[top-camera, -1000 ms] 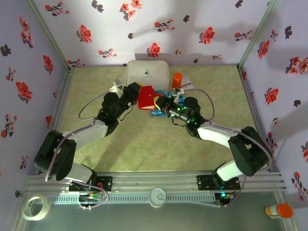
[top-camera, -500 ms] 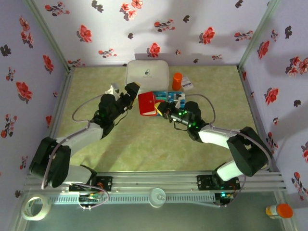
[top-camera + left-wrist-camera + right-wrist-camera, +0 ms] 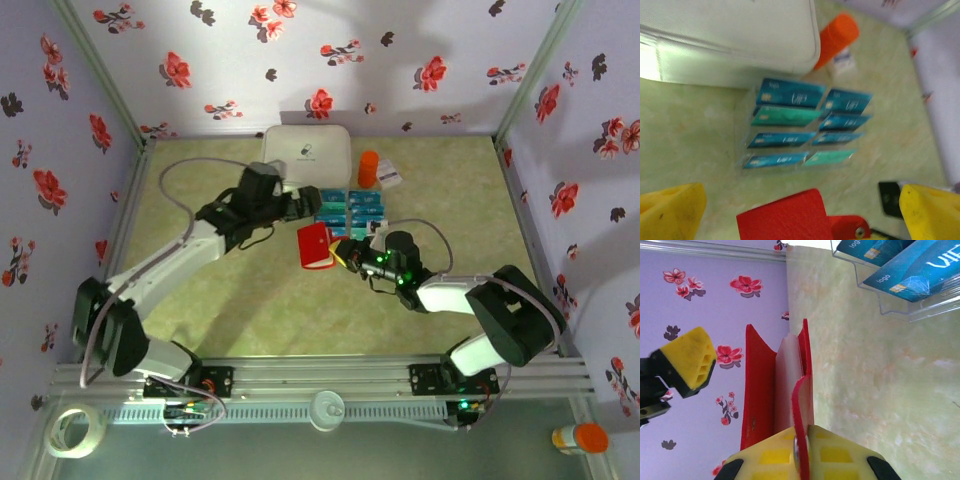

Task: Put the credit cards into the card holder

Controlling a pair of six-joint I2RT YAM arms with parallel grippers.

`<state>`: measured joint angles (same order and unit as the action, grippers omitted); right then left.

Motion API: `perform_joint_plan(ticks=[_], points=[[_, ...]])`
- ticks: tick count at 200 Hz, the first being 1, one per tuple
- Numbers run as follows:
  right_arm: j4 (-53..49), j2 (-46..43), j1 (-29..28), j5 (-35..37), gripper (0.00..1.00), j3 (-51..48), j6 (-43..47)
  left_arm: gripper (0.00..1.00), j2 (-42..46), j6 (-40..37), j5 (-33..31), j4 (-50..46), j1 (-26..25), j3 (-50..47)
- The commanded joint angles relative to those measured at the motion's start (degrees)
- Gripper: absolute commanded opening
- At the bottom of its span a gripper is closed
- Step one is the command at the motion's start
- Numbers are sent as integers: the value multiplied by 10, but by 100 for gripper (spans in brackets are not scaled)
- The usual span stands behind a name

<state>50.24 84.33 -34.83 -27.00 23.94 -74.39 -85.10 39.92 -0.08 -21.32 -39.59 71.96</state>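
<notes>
**A:** Starting on the left, what do we have?

**B:** We see the left arm [image 3: 170, 265] stretched from its near-left base toward the far middle of the table [image 3: 250, 310]. The left gripper [image 3: 305, 206] hangs just near of the white box [image 3: 305, 152].

**A:** And its pincer?

**B:** Wide. In the left wrist view we find one yellow fingertip [image 3: 670, 210] in each bottom corner, well apart, with nothing clasped between them.

**A:** Where do we place the credit cards?

**B:** The credit cards [image 3: 350, 207] are just right of that gripper and just near of the box's right corner. We count four rows of two, teal and blue, tilted in a clear stepped stand [image 3: 912, 312].

**A:** And the card holder?

**B:** The card holder [image 3: 315, 245] is near of the cards and slightly left of them, around the middle of the table. It is bright red and parted, and in the right wrist view we see pale lining between its covers. We cannot tell whether its edge touches the table.

**A:** Who has it?

**B:** The right gripper [image 3: 345, 250], reaching in from the right. Its yellow pads [image 3: 840, 460] are clamped on one red flap.

**A:** Further right?

**B:** An orange cylinder [image 3: 368, 166] sits beside the box's right corner, far of the cards. A white printed packet [image 3: 388, 177] lies just right of it.
</notes>
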Motion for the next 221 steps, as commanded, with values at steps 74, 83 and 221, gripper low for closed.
perform_joint_plan(ticks=[74,83,221], points=[[-17,-11,-12,29,0,-8,43,100,-206,-130,-182,-297,-109,214],[-17,-11,-12,30,0,-10,43,100,-202,-127,-184,-290,-109,203],[-21,3,-9,43,0,-20,42,100,-143,-117,-213,-258,-91,98]])
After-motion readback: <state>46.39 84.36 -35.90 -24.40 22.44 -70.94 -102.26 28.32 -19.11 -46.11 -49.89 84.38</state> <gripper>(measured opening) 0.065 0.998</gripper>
